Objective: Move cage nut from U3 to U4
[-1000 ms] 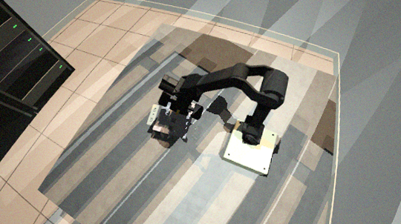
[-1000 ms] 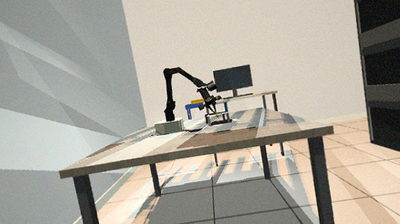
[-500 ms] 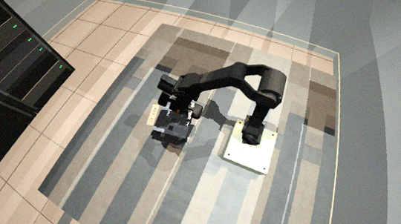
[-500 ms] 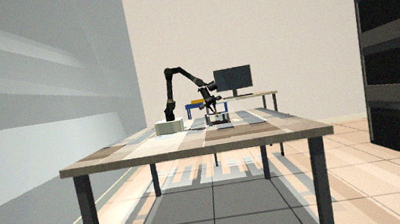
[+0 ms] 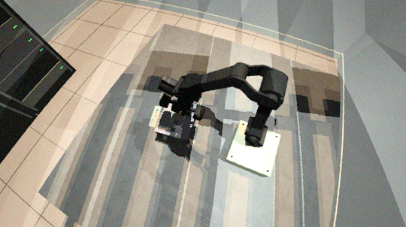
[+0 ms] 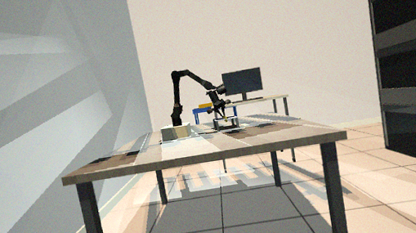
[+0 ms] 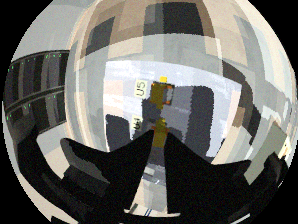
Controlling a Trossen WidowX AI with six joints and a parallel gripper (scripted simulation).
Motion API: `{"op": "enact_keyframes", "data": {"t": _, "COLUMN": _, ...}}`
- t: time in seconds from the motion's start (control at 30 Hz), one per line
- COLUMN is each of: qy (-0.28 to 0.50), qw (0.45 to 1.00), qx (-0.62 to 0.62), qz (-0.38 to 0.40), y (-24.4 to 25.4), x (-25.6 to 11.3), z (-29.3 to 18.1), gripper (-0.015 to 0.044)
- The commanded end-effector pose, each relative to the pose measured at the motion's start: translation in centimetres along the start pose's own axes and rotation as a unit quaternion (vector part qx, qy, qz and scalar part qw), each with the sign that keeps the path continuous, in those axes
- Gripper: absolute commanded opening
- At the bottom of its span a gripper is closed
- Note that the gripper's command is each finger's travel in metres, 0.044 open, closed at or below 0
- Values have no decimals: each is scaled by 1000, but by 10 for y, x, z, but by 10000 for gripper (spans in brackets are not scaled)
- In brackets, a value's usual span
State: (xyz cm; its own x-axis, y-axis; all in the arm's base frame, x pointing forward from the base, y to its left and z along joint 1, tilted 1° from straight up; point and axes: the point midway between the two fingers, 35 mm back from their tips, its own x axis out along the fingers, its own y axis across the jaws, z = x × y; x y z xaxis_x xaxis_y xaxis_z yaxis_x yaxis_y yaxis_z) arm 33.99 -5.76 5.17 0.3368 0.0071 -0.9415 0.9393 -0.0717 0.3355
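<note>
Single black arm (image 5: pixel 225 79) (image 6: pixel 189 73), base end upright, rising to a high elbow, then sloping down and outward. Wrist section (image 5: pixel 189 83) (image 6: pixel 213 95) bent steeply downward; gripper (image 5: pixel 180 112) (image 6: pixel 225 117) (image 7: pixel 158 135) at the low end, well apart from the arm's own foot. Wrist view: two dark, tapering fingers, one from each side, wide at the root, tips drawn close together. Narrow gap between tips; fingers closed on something small. Arm arched between foot and wrist.
</note>
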Motion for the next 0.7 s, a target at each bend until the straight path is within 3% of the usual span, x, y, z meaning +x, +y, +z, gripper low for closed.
{"op": "enact_keyframes", "data": {"t": 0.0, "qy": -3, "qw": 1000, "qx": -2, "qz": -1, "y": 2, "x": -1, "z": 1, "gripper": 36}}
{"op": "enact_keyframes", "data": {"t": 0.67, "qy": -3, "qw": 1000, "qx": -2, "qz": -18, "y": 4, "x": -1, "z": 1, "gripper": 36}}
